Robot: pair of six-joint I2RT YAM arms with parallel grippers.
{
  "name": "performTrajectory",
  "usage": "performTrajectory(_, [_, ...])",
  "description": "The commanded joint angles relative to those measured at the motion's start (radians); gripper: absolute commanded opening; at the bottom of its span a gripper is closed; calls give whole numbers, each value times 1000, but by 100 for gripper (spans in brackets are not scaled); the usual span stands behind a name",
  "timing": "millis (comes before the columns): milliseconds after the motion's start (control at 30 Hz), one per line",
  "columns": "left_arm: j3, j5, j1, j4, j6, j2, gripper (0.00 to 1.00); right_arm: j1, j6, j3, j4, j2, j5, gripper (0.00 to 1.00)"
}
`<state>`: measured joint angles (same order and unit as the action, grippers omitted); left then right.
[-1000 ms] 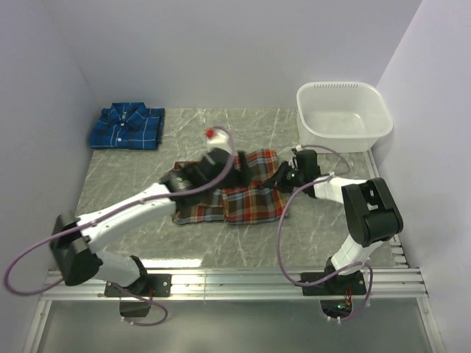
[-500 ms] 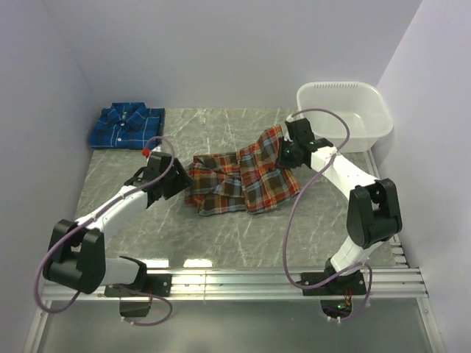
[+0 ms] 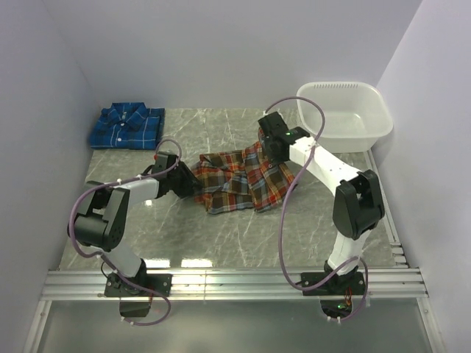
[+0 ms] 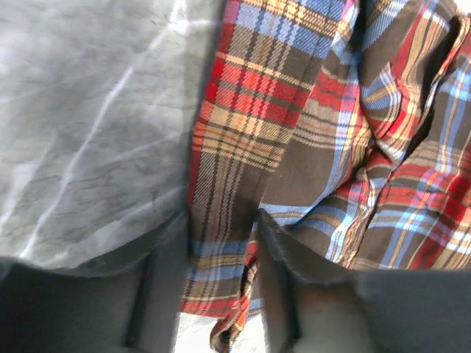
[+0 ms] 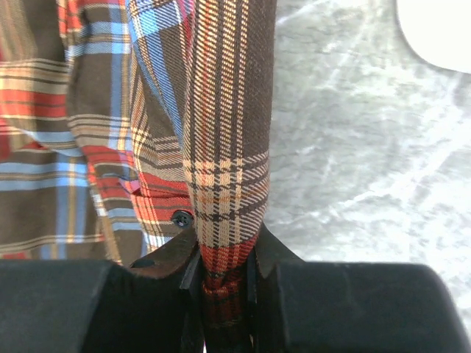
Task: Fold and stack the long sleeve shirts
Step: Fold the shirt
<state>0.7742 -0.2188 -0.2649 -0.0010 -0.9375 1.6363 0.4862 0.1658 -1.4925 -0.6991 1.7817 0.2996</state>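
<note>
The red-orange plaid shirt [image 3: 237,182] lies bunched at the middle of the table. My left gripper [image 3: 193,184] sits low at the shirt's left edge. In the left wrist view its fingers [image 4: 171,250] stand close together around a strip of the plaid cloth [image 4: 243,95]. My right gripper [image 3: 266,151] is at the shirt's back right corner and holds it up. In the right wrist view it [image 5: 224,246] is shut tight on a fold of the cloth [image 5: 228,110]. The blue plaid shirt [image 3: 126,126] lies folded at the back left.
A white plastic tub [image 3: 343,114] stands at the back right, close to my right arm. The grey marble table [image 3: 221,235] ends at a metal rail in front. Walls close in on the left, back and right.
The shirt went from lying spread to bunched and shifted slightly back. My right gripper carried its right edge up and back. My left gripper left the shirt's middle, swung left, then returned to its left edge.
</note>
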Motion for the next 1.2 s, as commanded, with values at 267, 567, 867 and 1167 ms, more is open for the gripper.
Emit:
performTrajectory(267, [-82,-51,-48,76,-55,-19,8,146,-5,-210,-184,99,383,0])
performTrajectory(567, [-156,-34,-86,98,-98,-93,7,325,23,-402,-316,248,513,2])
performTrajectory(867, [-196,-24,-109,119,-138,-164,9,488,83,-555,-399,438,538,5])
performTrajectory(1167, [-246,-27,-120,163,-179,-173,9,532,126,-529,-298,455,417,12])
